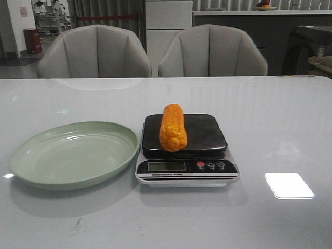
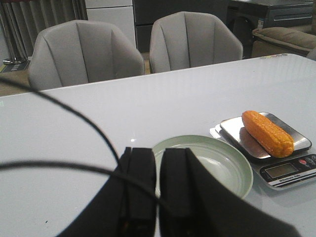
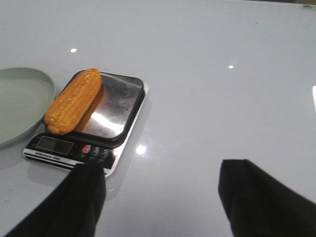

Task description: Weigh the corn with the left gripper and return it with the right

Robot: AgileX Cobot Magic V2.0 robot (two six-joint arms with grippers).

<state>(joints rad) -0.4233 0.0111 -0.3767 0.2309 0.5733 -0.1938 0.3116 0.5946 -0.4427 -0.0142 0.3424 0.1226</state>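
The orange-yellow corn [image 1: 173, 127] lies lengthwise on the scale's black platform [image 1: 205, 132], towards its left side. It also shows in the left wrist view [image 2: 267, 133] and the right wrist view [image 3: 73, 100]. My left gripper [image 2: 158, 165] is shut and empty, held back over the table to the left of the green plate [image 2: 224, 165]. My right gripper [image 3: 160, 182] is open and empty, above bare table to the right of the scale [image 3: 94, 148]. Neither gripper shows in the front view.
An empty pale green plate [image 1: 36, 161] sits left of the scale. The scale's display and buttons [image 1: 210, 165] face the front edge. Two grey chairs [image 1: 93, 52] stand behind the table. A bright light patch [image 1: 288, 185] lies at the right front.
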